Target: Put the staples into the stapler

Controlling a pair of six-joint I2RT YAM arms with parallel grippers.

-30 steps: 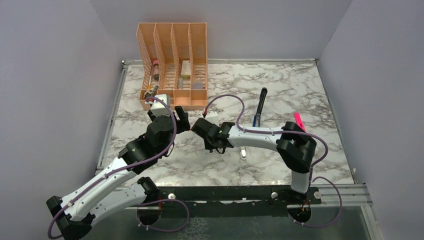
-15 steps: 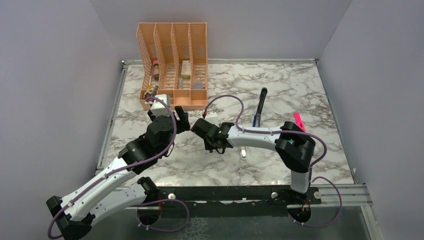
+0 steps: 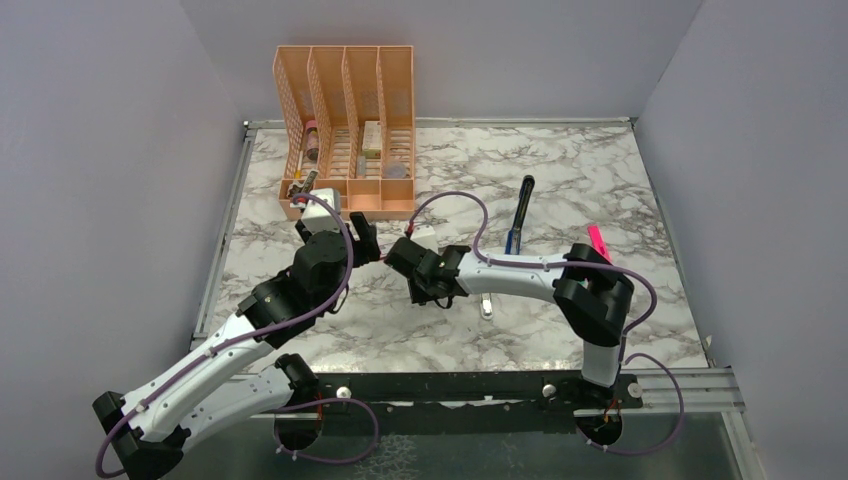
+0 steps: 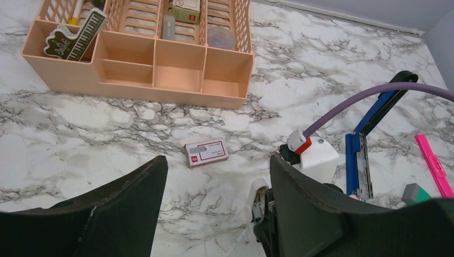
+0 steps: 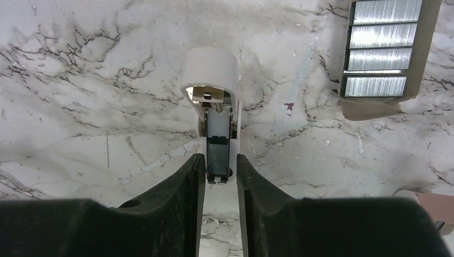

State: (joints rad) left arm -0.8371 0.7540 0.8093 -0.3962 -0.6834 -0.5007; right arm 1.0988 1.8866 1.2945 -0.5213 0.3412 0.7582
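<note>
The blue stapler [image 3: 519,214] lies open on the marble right of centre, its black arm raised [image 4: 356,160]. The staples box [image 4: 206,152], reddish-pink with a pale label, lies flat ahead of my left gripper [image 4: 217,160], which hangs open above the table [image 3: 365,238]. An open tray of silver staple strips [image 5: 383,53] lies at the upper right of the right wrist view. My right gripper [image 5: 221,158] points down at the table. Its jaws stand narrowly apart on either side of the black slider of a small white piece with a metal channel [image 5: 211,69].
A peach desk organizer [image 3: 350,130] with small items stands at the back left [image 4: 144,69]. A pink highlighter [image 3: 598,242] and a teal block [image 4: 416,193] lie right of the stapler. The right arm's purple cable [image 4: 348,104] arcs over the middle.
In the top view the right wrist has shifted very slightly away from the left gripper. The left arm has not moved.
</note>
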